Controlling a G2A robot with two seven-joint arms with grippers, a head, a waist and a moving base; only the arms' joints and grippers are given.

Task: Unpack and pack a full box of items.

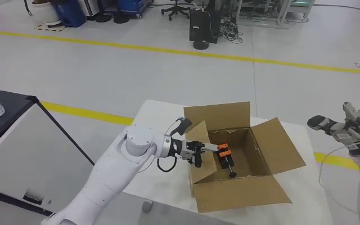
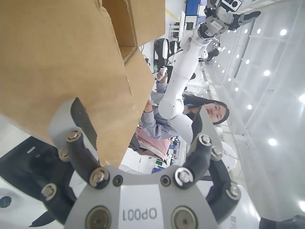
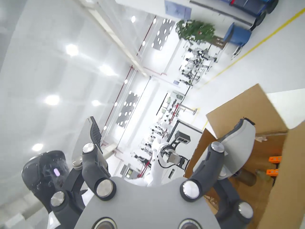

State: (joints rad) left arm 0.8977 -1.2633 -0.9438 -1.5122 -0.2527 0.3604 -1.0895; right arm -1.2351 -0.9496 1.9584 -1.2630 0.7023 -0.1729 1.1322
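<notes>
The box is sitting open on the table. The left gripper is hanging wide open at one flap. Bumping that flap might be sliding the box away.

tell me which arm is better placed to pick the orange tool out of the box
Left, likely: its jaws are open at the box flap, right beside the orange tool. The right arm stands well clear of the box.
</notes>
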